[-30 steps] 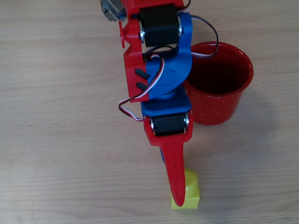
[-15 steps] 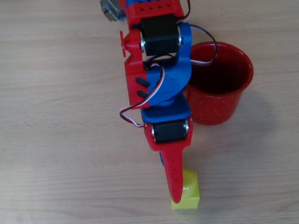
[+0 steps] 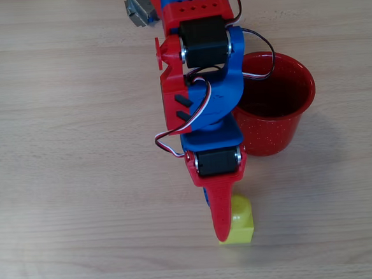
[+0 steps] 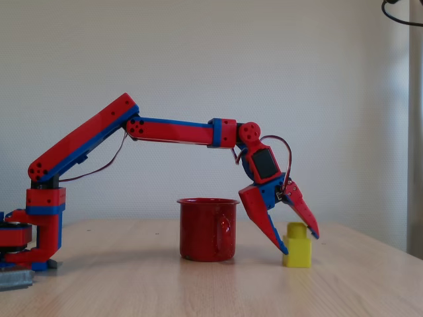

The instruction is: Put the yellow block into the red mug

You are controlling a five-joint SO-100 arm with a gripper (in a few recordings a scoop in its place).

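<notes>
The yellow block stands on the table below the red mug in the overhead view, and to the right of the mug in the fixed view. My red and blue gripper reaches down over the block. One finger tip touches its mug-side face and the other lies against its far upper corner. The jaws are closing around the block, whose base looks level with the tabletop. In the overhead view the upper finger of the gripper hides the block's left part and the lower finger.
The arm's links run along the mug's left side and overlap its rim in the overhead view. The arm's base sits at the far left of the fixed view. Bare wooden tabletop surrounds everything.
The upper finger has swung toward the mug, and the yellow block has shifted a little toward the mug with it. The mug has not moved.
</notes>
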